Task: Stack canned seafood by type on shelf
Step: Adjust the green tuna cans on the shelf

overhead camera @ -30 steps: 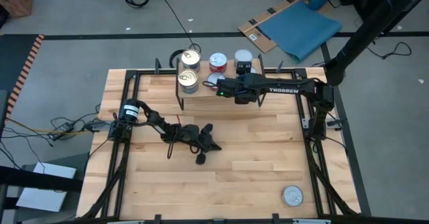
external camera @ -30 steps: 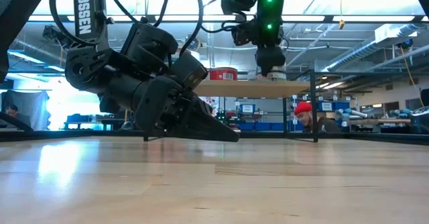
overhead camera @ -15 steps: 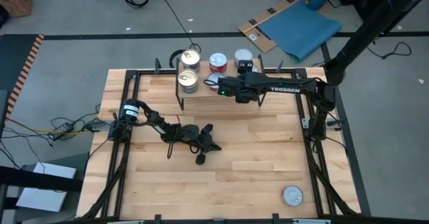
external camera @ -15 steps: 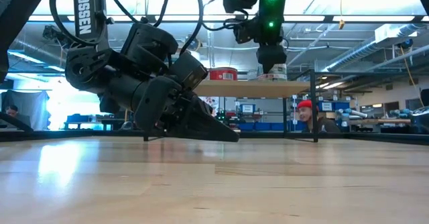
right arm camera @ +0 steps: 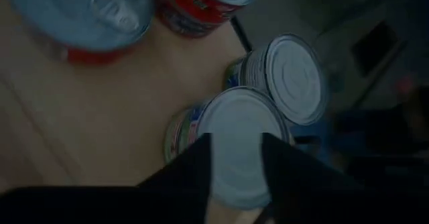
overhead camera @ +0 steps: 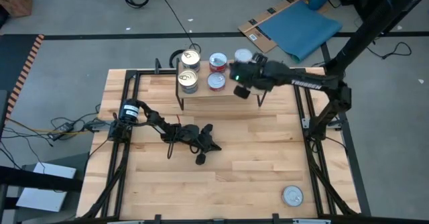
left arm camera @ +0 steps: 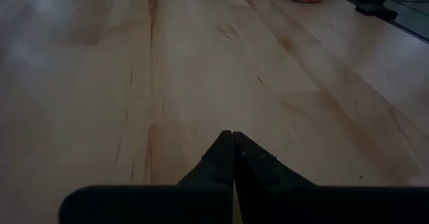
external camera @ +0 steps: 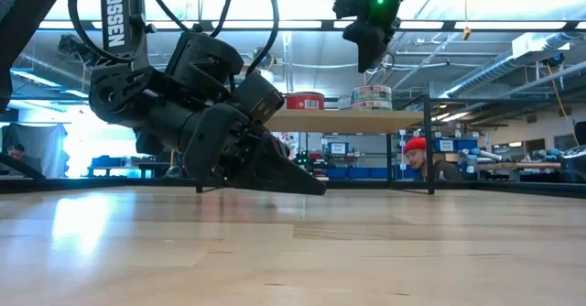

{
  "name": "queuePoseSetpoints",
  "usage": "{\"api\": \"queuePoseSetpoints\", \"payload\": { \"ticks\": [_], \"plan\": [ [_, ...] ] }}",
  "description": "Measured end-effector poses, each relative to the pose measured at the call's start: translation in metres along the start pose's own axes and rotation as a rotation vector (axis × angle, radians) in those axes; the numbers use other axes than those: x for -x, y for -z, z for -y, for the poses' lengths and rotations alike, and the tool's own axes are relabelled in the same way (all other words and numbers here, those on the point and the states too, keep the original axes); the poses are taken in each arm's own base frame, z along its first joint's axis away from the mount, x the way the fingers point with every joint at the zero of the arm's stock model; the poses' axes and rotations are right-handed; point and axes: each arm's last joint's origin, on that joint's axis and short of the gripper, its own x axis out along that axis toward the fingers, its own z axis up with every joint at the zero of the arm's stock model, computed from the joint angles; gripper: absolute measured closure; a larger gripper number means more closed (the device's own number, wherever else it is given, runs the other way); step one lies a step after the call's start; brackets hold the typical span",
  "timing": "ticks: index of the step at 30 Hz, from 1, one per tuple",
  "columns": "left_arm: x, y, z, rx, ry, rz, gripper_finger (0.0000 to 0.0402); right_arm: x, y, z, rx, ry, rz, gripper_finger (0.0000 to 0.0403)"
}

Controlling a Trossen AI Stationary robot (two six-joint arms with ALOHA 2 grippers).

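- I see the right gripper [overhead camera: 236,73] hanging above the shelf [overhead camera: 228,91] at its right end — fingers [right arm camera: 184,177] spread, nothing between them.
- Tins on the shelf: gold-topped stack [overhead camera: 189,81] at its left end, red-labelled tins [overhead camera: 216,81] mid-board, silver tins [right arm camera: 238,143] under my right gripper.
- One stray tin [overhead camera: 292,196] sits well away from the shelf, on the table's near right corner.
- Left gripper [overhead camera: 201,158] lies on the table in front of the shelf — fingers pressed together.

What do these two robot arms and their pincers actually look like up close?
Both are dark, jointed arms. The right arm carries white TROSSEN lettering and a green light near its right gripper. The left arm has a round silver-ringed joint and loose black cables; its left gripper ends in two black, wedge-shaped fingers tapering to a point.
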Motion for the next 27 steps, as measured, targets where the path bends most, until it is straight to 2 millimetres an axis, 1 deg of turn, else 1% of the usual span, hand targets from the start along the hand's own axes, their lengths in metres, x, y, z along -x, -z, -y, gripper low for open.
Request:
{"api": "queuePoseSetpoints", "payload": {
  "ticks": [2, 5, 6, 10, 14, 18, 24, 27],
  "plan": [
    [0.000, 0.000, 0.000, 0.005, 0.000, 0.000, 0.0396, -0.005, -0.001, 0.014, -0.074, -0.050, 0.006, 0.0304],
    [0.000, 0.000, 0.000, 0.005, 0.000, 0.000, 0.0396, -0.016, -0.001, 0.029, -0.135, -0.145, 0.003, 0.0378],
    [0.000, 0.000, 0.000, 0.006, 0.000, 0.000, 0.0396, -0.021, -0.001, 0.032, -0.140, -0.170, -0.003, 0.0389],
    [0.000, 0.000, 0.000, 0.006, 0.000, 0.000, 0.0396, -0.033, -0.001, 0.037, -0.152, -0.195, -0.023, 0.0386],
    [0.000, 0.000, 0.000, 0.005, 0.000, -0.001, 0.0396, -0.039, 0.002, 0.041, -0.168, -0.221, -0.061, 0.0397],
    [0.000, 0.000, 0.000, 0.005, 0.000, -0.003, 0.0396, -0.040, 0.004, 0.042, -0.179, -0.225, -0.078, 0.0395],
    [0.000, 0.000, 0.000, 0.005, 0.000, -0.004, 0.0396, -0.039, 0.004, 0.040, -0.201, -0.328, -0.086, 0.0399],
    [0.000, 0.000, 0.000, 0.005, 0.000, -0.004, 0.0396, -0.036, 0.004, 0.036, -0.209, -0.375, -0.087, 0.0399]
  ]
}}
